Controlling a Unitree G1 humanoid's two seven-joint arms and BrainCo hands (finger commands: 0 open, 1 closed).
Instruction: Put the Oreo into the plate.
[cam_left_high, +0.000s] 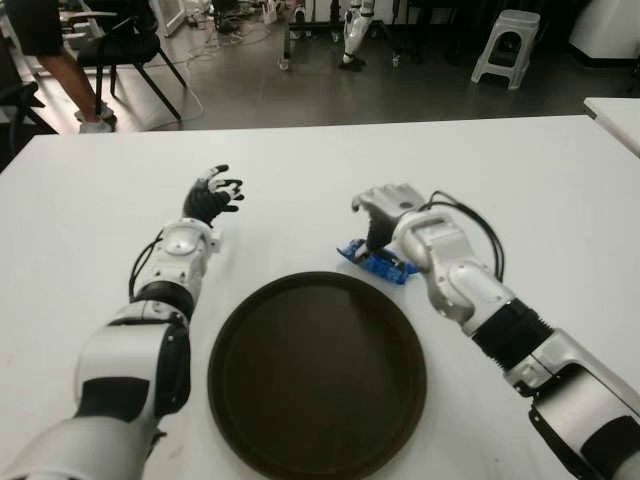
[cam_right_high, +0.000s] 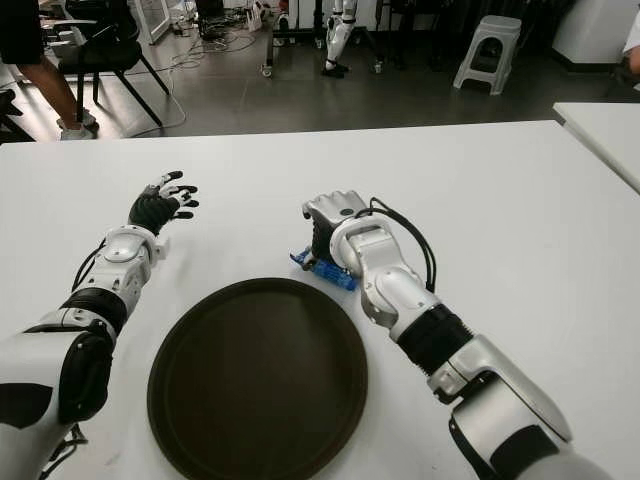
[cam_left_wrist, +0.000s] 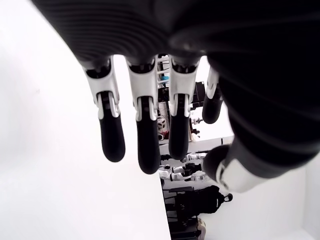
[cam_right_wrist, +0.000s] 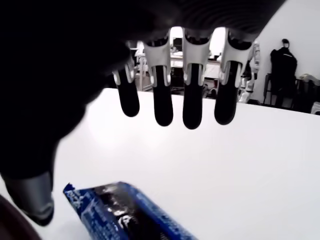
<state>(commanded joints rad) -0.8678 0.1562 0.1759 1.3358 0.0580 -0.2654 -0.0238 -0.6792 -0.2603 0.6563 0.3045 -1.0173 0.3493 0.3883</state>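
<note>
We see the blue Oreo pack (cam_left_high: 377, 262) on the white bench (cam_left_high: 520, 190) just beyond the dark plate (cam_left_high: 317, 372), right robot hand (cam_left_high: 385, 207) above it, fingers extended, holding nothing, left robot hand (cam_left_high: 212, 195) open left of the plate.

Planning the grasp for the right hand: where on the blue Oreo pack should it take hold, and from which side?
Judging by its pose, grip the Oreo pack across its narrow width near the middle, from above. It lies flat on the white table, just beyond the plate rim, directly under the right hand, whose fingers hang open above it.
</note>
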